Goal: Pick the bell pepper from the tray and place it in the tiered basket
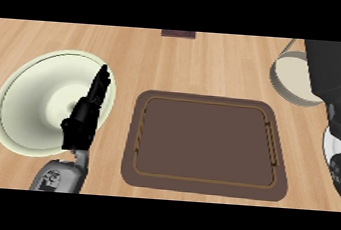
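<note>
Here, left robot hand (84, 116) edge-on, fingers straight – over pale plate (26, 102), beside brown tray (205, 144).

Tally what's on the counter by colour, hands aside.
Brown: 2, the tray and the dark thing at the top edge
Cream: 2, the plate at left and the basket at upper right
White: 1, the plate at the right edge
Total: 5
No bell pepper shows.

Even, soft light falls on the pale wood worktop (207, 59); the brown tray (202, 182) casts only a faint shadow at its rim; the cream plate (26, 102) shades gently toward its centre; no glare anywhere; the right-edge arm looms large and dark.
</note>
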You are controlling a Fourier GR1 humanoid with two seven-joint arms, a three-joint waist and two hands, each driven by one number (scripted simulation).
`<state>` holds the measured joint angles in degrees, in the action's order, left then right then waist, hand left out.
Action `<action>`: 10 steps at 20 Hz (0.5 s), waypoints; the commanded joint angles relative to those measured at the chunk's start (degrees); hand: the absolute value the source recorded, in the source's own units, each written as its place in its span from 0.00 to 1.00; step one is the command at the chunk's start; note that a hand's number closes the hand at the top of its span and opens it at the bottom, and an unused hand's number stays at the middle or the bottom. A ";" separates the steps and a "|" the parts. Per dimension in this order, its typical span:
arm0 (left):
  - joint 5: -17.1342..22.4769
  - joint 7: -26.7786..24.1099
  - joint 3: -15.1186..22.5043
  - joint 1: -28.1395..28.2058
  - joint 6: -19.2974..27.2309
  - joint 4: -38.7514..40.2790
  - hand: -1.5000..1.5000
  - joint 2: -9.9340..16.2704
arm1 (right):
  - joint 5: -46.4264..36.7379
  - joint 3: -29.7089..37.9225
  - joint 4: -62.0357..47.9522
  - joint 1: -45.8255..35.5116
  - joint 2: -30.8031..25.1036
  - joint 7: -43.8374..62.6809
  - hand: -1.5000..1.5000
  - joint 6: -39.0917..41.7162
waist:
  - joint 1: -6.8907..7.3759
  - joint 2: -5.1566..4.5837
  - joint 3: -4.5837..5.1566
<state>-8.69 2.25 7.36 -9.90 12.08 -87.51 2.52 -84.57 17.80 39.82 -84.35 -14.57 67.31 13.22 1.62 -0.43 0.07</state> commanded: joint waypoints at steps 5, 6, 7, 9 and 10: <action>0.97 -2.63 -0.41 0.80 -1.24 1.27 0.50 0.03 | -4.75 2.34 -7.81 -0.22 -5.20 6.49 1.00 -3.72 | 0.17 -0.27 0.01; 1.41 1.51 -1.15 -0.03 -1.69 -2.60 0.50 1.35 | -4.29 3.79 -8.64 -1.12 -7.63 5.55 1.00 -2.61 | 0.54 -0.13 -0.04; -0.40 0.06 0.59 1.46 0.19 -1.74 0.50 -0.50 | -4.68 3.80 -9.63 -0.13 -7.10 4.89 1.00 -5.16 | 0.53 -0.23 -0.04; -0.23 2.70 0.85 1.57 -0.52 -3.69 0.50 0.00 | -5.38 3.56 -10.66 -0.14 -8.01 3.53 1.00 -3.64 | 0.29 -0.02 -0.05; 1.54 0.75 -1.93 -0.98 -1.68 -0.10 0.50 1.09 | -5.48 4.12 -11.62 0.19 -9.00 2.72 1.00 -4.71 | 0.08 -0.29 -0.03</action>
<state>-7.86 2.68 6.76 -9.53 10.99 -88.65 3.02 -89.04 21.17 31.26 -84.03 -21.54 64.25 9.59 1.82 -0.61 0.05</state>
